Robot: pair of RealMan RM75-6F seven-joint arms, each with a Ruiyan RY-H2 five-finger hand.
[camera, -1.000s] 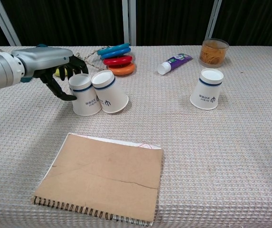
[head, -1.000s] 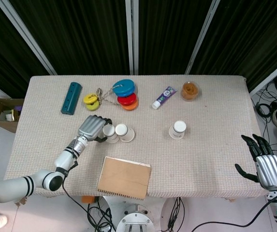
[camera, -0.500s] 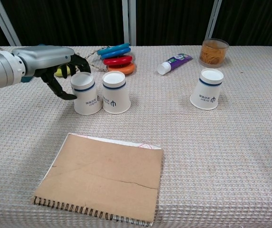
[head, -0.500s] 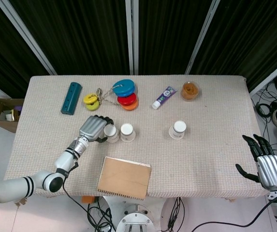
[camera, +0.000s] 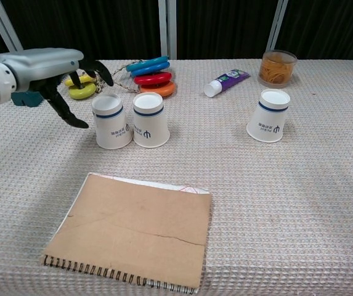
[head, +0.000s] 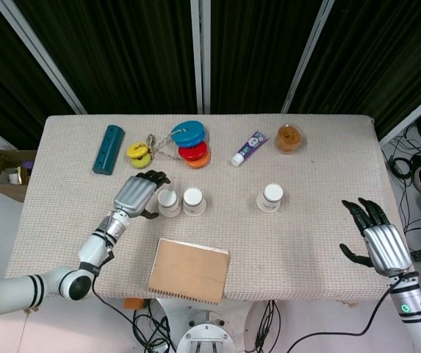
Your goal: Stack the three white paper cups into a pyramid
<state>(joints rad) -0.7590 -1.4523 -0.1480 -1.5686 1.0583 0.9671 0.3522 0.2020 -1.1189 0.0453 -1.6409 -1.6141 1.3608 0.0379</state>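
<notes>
Two white paper cups stand upside down and side by side left of the table's middle: the left cup (head: 168,203) (camera: 111,122) and the middle cup (head: 193,201) (camera: 150,119). A third cup (head: 270,197) (camera: 268,115) stands upside down alone further right. My left hand (head: 137,194) (camera: 48,68) hovers open just left of the pair, fingers spread, touching neither cup. My right hand (head: 377,241) is open above the table's front right edge, far from the cups, and shows only in the head view.
A brown spiral notebook (head: 189,270) (camera: 132,230) lies in front of the cup pair. Along the back are a teal block (head: 108,148), yellow rings (head: 139,152), stacked coloured discs (head: 191,143), a toothpaste tube (head: 248,148) and an orange-filled jar (head: 289,137). A cardboard box (head: 3,173) sits off the table's left.
The tilted middle cup settled upright beside the left one. My left hand then drew back to the left and up, off the cups. My right hand moved inward over the table's edge.
</notes>
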